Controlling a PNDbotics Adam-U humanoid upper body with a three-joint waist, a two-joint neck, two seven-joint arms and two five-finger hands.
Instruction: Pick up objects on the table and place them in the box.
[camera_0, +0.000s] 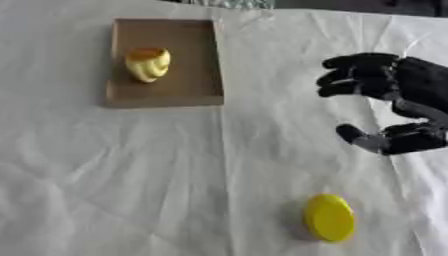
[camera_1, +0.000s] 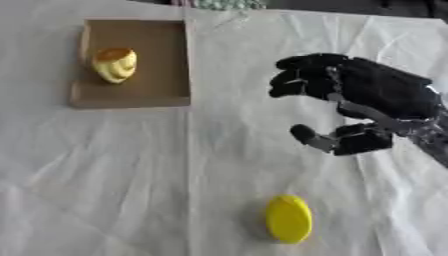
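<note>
Yellow, flattened oval plastic disc (camera_1: 289, 219) was seen lying alone on the white, creased cloth (camera_0: 131, 190) at the near side of the table, its long axis running roughly near-to-far and tipped slightly to the right at the top. Above it in the view, and a touch to the right, the robot's black right hand (camera_1: 372, 102) was held over the cloth, well apart from the disc, with nothing in its grasp. Its fingers (camera_1: 302, 75) were curved towards the left and the thumb (camera_1: 308, 136) was spread below them, so a wide gap was left between them: a relaxed, released hand, not clenched.

Farther back and to the left, the shallow brown cardboard box (camera_0: 192, 87) was set flat on the cloth, and a pale yellow rounded object with an orange-brown top (camera_0: 148, 64) was already lying inside it, towards its left half. The left hand was not shown in either view, so the right hand was judged the nearer and the likelier one for the pick.

The coming move was judged to turn on one relation: the disc lay nearer the robot than the hand, almost straight below it in the picture. A pull back towards the body and a drop would be called for, with the fingers and thumb closed across the disc's short width, not along its length. The box then lay far off, up and to the left.
</note>
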